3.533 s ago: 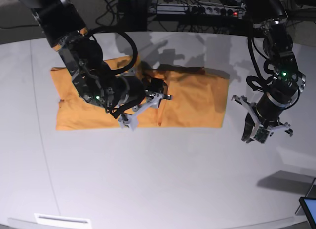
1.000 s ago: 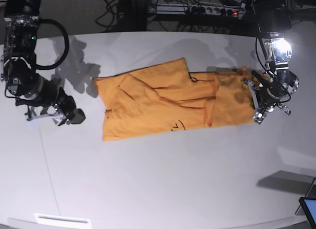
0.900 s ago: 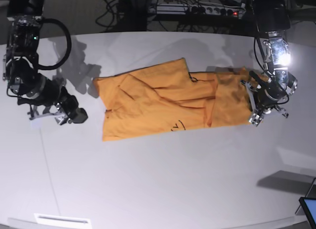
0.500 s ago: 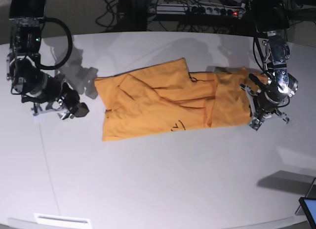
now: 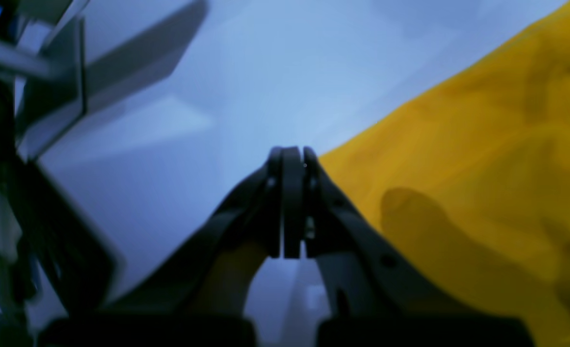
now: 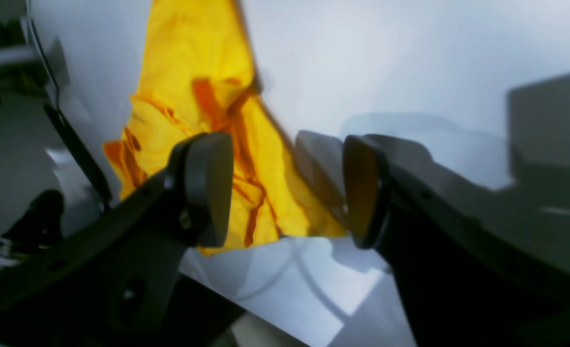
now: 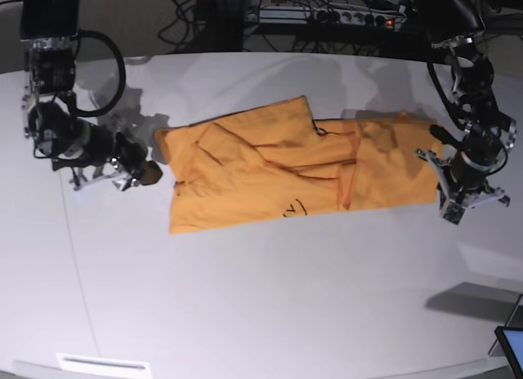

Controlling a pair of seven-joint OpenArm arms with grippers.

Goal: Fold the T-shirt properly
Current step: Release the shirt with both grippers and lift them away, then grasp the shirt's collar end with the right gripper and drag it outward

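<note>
While the base view looks down on the smooth white table (image 7: 261, 297), the T-shirt (image 7: 286, 171) lies across its middle as a creased, roughly rectangular orange cloth with a thin dark line mark near its near edge. The left gripper (image 7: 467, 201) sits at the shirt's right end, the right gripper (image 7: 135, 173) just beside its left end. In the left wrist view the black plastic jaws are pressed together, closed on nothing, their tip at the edge of the soft yellow-orange fabric (image 5: 482, 183). In the right wrist view the rounded dark pads (image 6: 207, 188) stand apart, open and empty, with the wrinkled shirt (image 6: 203, 111) beyond them on the glossy tabletop.
</note>
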